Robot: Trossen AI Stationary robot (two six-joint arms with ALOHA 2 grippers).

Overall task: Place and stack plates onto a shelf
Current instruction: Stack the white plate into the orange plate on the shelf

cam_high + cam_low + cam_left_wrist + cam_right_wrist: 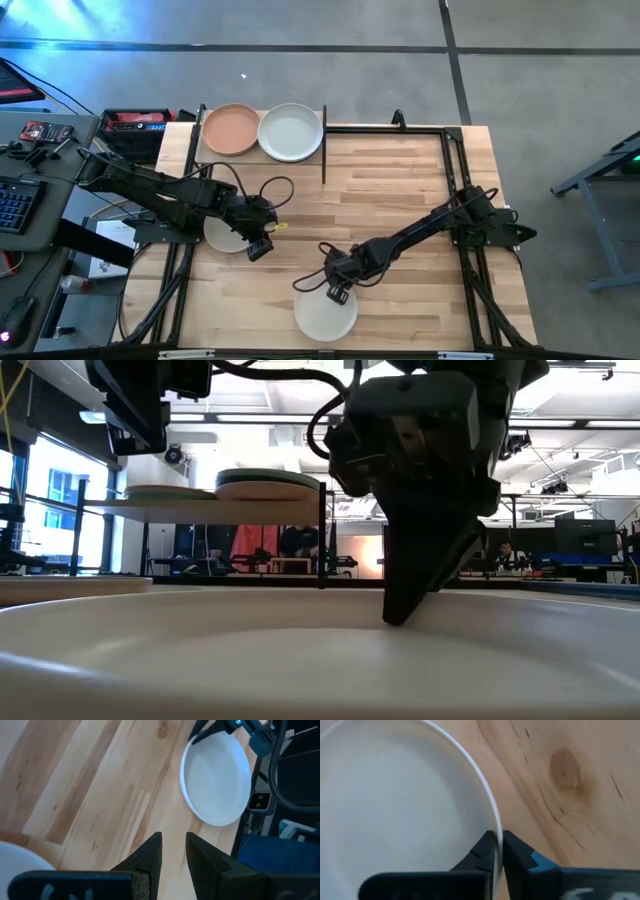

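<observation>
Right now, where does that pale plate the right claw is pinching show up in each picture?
High view: the pale plate lies at the bottom centre, near the table's front edge.
Low view: it fills the foreground.
Left wrist view: upper right.
Right wrist view: fills the left.
Shared landmark: the right gripper, shut on its rim.

Cream plate (222,236) — half hidden under left arm (170,190)

A grey concrete floor (330,70) crossed by dark seams surrounds the butcher-block table (400,190). Beside it stands a dark desk (40,190) carrying a keyboard (12,205) and small tools. Beyond, the room is bright, with tall windows (55,495), ceiling strip lights (270,418) and monitors (585,538) where people sit.
</observation>
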